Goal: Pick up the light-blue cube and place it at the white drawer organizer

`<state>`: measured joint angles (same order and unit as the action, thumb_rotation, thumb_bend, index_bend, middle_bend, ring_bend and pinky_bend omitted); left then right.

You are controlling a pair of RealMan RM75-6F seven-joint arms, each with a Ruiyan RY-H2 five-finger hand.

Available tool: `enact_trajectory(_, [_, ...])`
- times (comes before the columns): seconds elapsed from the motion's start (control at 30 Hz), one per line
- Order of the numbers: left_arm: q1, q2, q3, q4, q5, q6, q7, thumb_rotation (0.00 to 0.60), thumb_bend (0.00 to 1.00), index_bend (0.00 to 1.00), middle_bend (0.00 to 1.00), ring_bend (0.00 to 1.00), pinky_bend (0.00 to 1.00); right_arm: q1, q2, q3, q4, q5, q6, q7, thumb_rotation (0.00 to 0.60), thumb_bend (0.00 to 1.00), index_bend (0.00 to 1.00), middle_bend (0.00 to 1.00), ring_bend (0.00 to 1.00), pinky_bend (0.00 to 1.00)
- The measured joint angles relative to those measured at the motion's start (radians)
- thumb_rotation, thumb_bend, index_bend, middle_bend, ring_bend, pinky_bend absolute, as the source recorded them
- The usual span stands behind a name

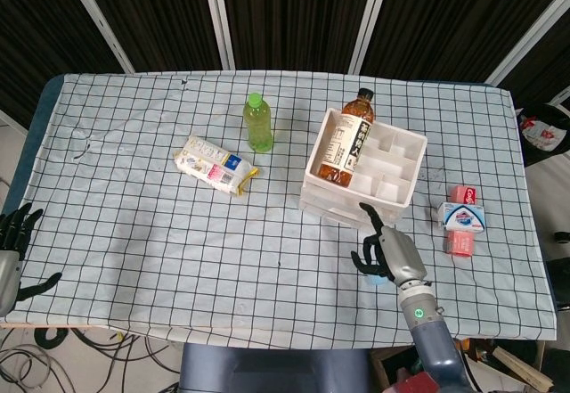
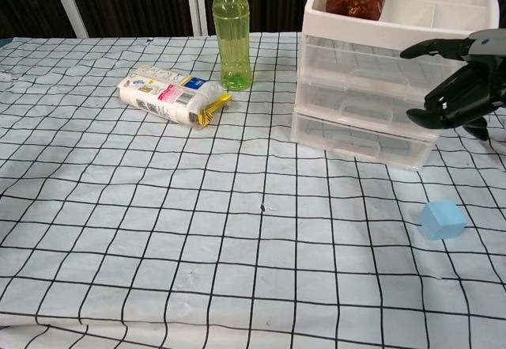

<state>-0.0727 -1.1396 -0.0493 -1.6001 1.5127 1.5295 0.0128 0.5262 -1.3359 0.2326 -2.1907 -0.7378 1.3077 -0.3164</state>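
The light-blue cube [image 2: 443,220] lies on the checked cloth at the front right, below my right hand; in the head view only a sliver of the cube [image 1: 378,278] shows under the hand. My right hand [image 2: 461,74] [image 1: 385,255] hovers above it with fingers spread and curved, holding nothing. The white drawer organizer [image 2: 371,88] [image 1: 363,172] stands just behind, with a brown tea bottle [image 1: 347,139] in its top tray. My left hand [image 1: 12,241] hangs off the table's left edge, fingers apart and empty.
A green bottle [image 2: 232,31] stands upright at the back centre. A snack packet [image 2: 170,96] lies left of it. Small red and white boxes [image 1: 462,219] sit to the right of the organizer.
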Motion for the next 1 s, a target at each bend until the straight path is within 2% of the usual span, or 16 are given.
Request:
enact_trajectory(0.23, [-0.001, 0.0, 0.0, -0.001, -0.002, -0.002, -0.001, 0.6, 0.02, 0.0, 0.0, 0.0, 0.0, 0.014, -0.011, 0.014, 0.006, 0.026, 0.002, -0.011, 0.6, 0.36, 0.33, 0.75, 0.82, 0.75])
enact_trajectory(0.53, [-0.001, 0.0, 0.0, -0.002, -0.002, -0.004, 0.002, 0.6, 0.02, 0.0, 0.0, 0.0, 0.0, 0.005, -0.004, -0.002, -0.027, -0.008, 0.003, -0.001, 0.6, 0.35, 0.34, 0.75, 0.82, 0.75])
enact_trajectory(0.57, [-0.001, -0.001, 0.0, -0.002, -0.002, -0.004, 0.002, 0.6, 0.02, 0.0, 0.0, 0.0, 0.0, 0.004, -0.002, -0.004, -0.03, -0.013, 0.002, -0.001, 0.6, 0.36, 0.33, 0.75, 0.82, 0.75])
enact_trajectory(0.7, [-0.001, -0.001, 0.0, -0.002, -0.002, -0.003, 0.003, 0.6, 0.02, 0.0, 0.0, 0.0, 0.0, 0.0, 0.007, -0.011, -0.044, -0.03, -0.001, 0.004, 0.6, 0.35, 0.17, 0.75, 0.82, 0.75])
enact_trajectory(0.87, [-0.001, -0.001, 0.0, -0.002, -0.003, -0.004, 0.004, 0.6, 0.02, 0.0, 0.0, 0.0, 0.0, -0.006, 0.022, -0.015, -0.059, -0.055, -0.003, 0.014, 0.6, 0.31, 0.02, 0.75, 0.82, 0.75])
enact_trajectory(1.0, [-0.002, -0.001, 0.001, -0.001, -0.002, -0.005, 0.005, 0.6, 0.02, 0.0, 0.0, 0.0, 0.0, -0.015, 0.037, -0.025, -0.073, -0.077, -0.004, 0.02, 0.6, 0.31, 0.0, 0.75, 0.82, 0.75])
